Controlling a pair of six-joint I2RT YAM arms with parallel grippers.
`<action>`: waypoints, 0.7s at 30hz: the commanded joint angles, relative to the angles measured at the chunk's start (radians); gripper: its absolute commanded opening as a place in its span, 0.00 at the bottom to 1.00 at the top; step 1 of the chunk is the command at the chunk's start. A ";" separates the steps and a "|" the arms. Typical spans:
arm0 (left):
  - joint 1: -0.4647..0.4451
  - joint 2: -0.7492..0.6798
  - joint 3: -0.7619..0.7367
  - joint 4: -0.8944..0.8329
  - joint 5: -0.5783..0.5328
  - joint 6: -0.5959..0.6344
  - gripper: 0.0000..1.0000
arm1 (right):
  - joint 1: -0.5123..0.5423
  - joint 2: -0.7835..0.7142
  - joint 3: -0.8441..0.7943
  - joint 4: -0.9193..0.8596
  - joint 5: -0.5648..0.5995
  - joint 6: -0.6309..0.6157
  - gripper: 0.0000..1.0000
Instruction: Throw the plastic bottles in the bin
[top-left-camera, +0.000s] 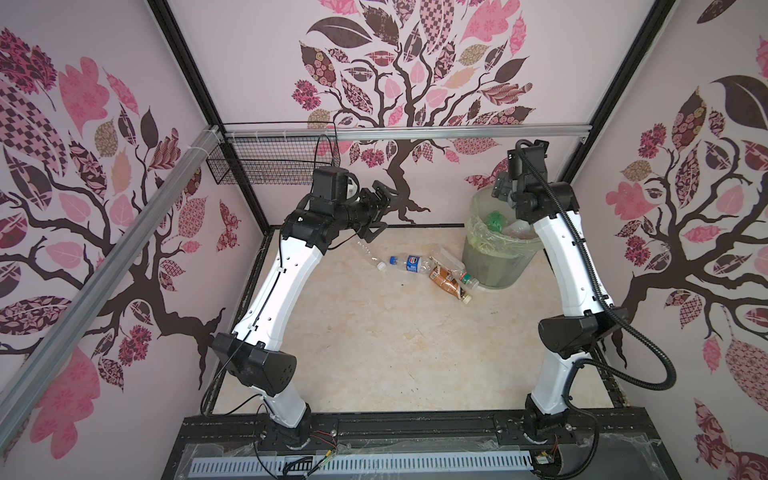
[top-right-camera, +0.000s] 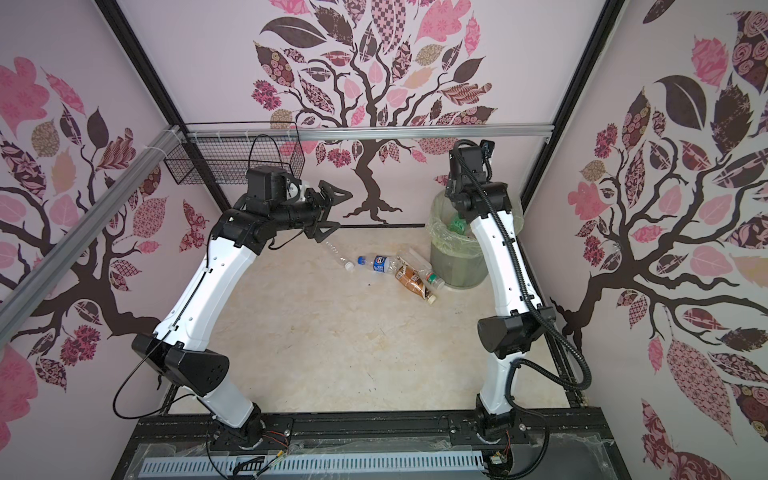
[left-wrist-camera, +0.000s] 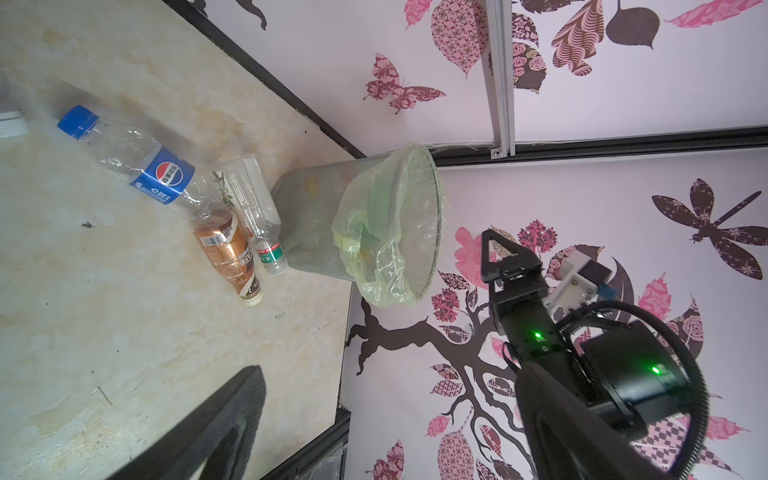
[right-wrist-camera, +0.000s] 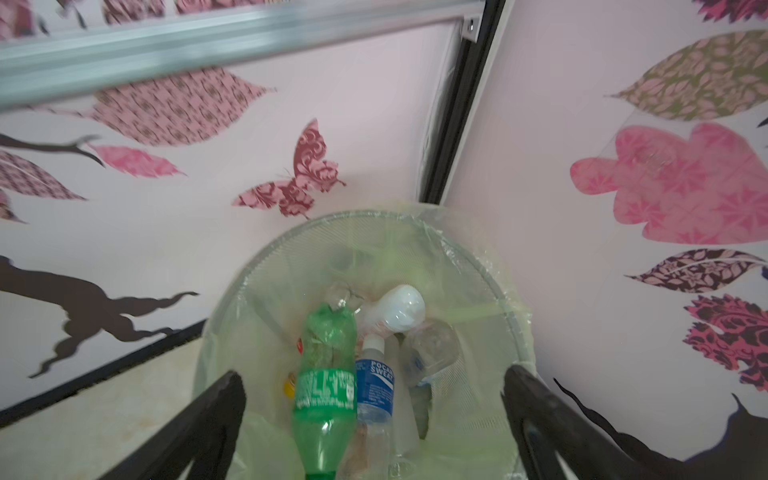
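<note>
The right pincer (right-wrist-camera: 372, 374) hangs with its jaws spread wide and nothing between them, straight above the mouth of the bin (right-wrist-camera: 249, 291). Its wrist view catches only two dark finger ends, cut off at the frame edge, and in both top views this pincer (top-left-camera: 504, 187) is mostly hidden behind its own wrist. Directly below it, inside the greenish bag (left-wrist-camera: 376, 270) lining the bin, lie a green bottle (right-wrist-camera: 326, 386), a blue-labelled bottle (right-wrist-camera: 374, 386) pressed against its side, a white bottle (right-wrist-camera: 395, 309) and a crumpled clear bottle (right-wrist-camera: 432, 349). Whatever lies under them is hidden, and the picture is soft with blur. In the top views the right arm covers part of the bin's rim. The left pincer (top-left-camera: 380, 210) is likewise open and empty, held above the worktop (top-left-camera: 395, 353) and well apart from the bin; its wrist view shows two blurred fingers (left-wrist-camera: 245, 390). Below it lies a white-capped bottle (top-left-camera: 370, 254), nearly all cut off in that wrist view. Farther out toward the bin lie a blue-capped bottle (top-left-camera: 409, 264), a brown-labelled bottle (top-left-camera: 448, 281) and a green-labelled bottle (left-wrist-camera: 257, 216) just beside the bin's wall. Behind the left pincer a black wire basket (top-left-camera: 270, 164) hangs on the rail.
</note>
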 joint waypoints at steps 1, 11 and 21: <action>0.000 0.018 -0.016 -0.028 -0.005 -0.003 0.98 | 0.026 -0.064 0.021 -0.010 -0.045 0.030 0.99; 0.000 0.018 -0.050 -0.114 -0.088 -0.001 0.98 | 0.289 -0.187 -0.255 0.090 -0.110 -0.034 1.00; 0.026 0.133 -0.058 -0.199 -0.247 -0.034 0.98 | 0.346 -0.420 -0.806 0.219 -0.330 0.020 1.00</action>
